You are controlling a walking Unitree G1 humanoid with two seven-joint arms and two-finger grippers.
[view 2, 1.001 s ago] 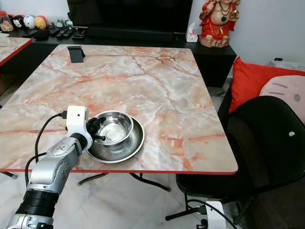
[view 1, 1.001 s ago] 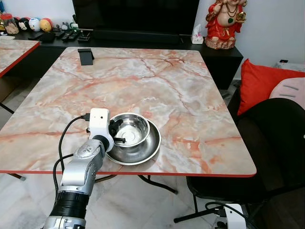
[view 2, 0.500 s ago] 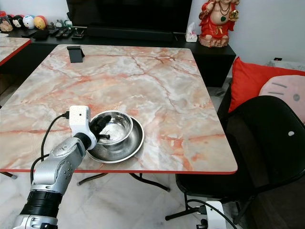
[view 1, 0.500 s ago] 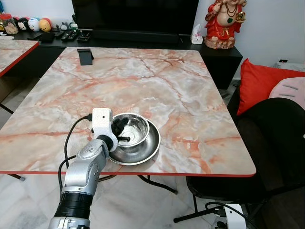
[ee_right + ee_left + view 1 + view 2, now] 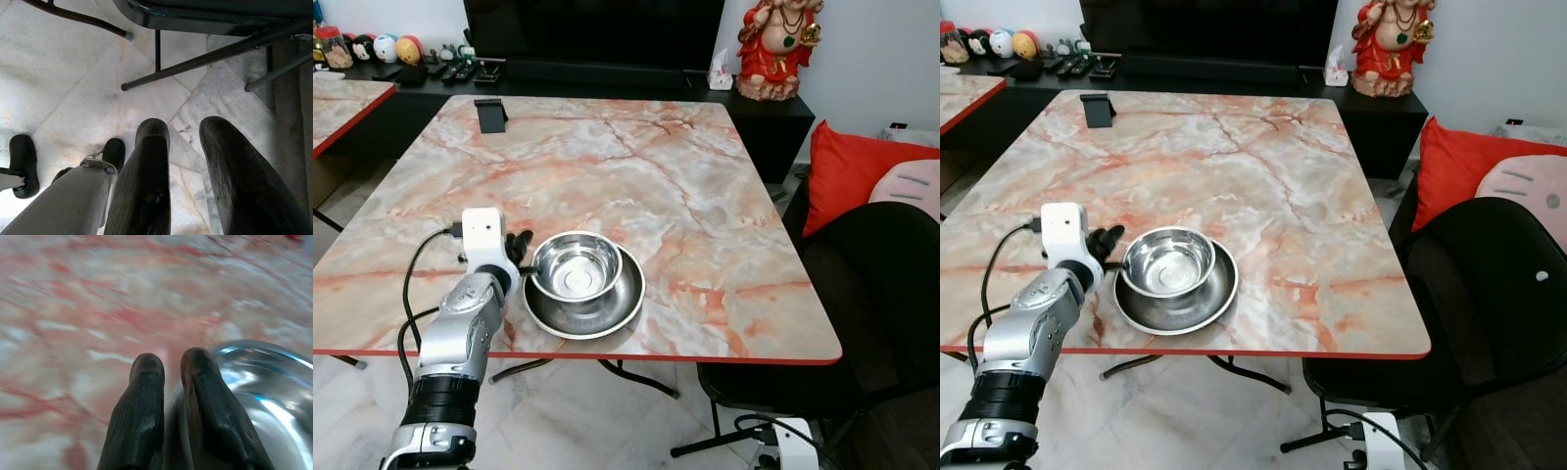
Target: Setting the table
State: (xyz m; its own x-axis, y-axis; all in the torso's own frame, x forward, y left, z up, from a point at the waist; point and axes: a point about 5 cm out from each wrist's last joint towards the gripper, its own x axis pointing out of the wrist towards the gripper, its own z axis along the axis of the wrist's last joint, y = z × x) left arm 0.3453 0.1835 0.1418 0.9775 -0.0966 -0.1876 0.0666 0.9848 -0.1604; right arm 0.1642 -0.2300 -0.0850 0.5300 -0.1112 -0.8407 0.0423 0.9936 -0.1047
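A small steel bowl (image 5: 576, 266) sits nested inside a wider steel bowl (image 5: 607, 318) near the front edge of the marble table (image 5: 636, 166). My left gripper (image 5: 521, 245) hovers just left of the small bowl's rim, apart from it. Its fingers are narrowly parted with nothing between them. In the left wrist view the left gripper (image 5: 171, 362) points over the tabletop, with the shiny bowl (image 5: 264, 396) beside one finger. My right gripper (image 5: 185, 127) hangs low over the floor by the chair legs, fingers apart and empty.
A black phone stand (image 5: 490, 115) stands at the table's far left corner. A black chair (image 5: 891, 284) and a red cushion (image 5: 852, 166) are on the right. Behind the table, a dark TV cabinet carries a red statue (image 5: 773, 44). Another marble table (image 5: 342, 103) is at far left.
My left gripper let go of the small bowl's rim and drew back to the left, out of the bowl. The bowls stay stacked in place.
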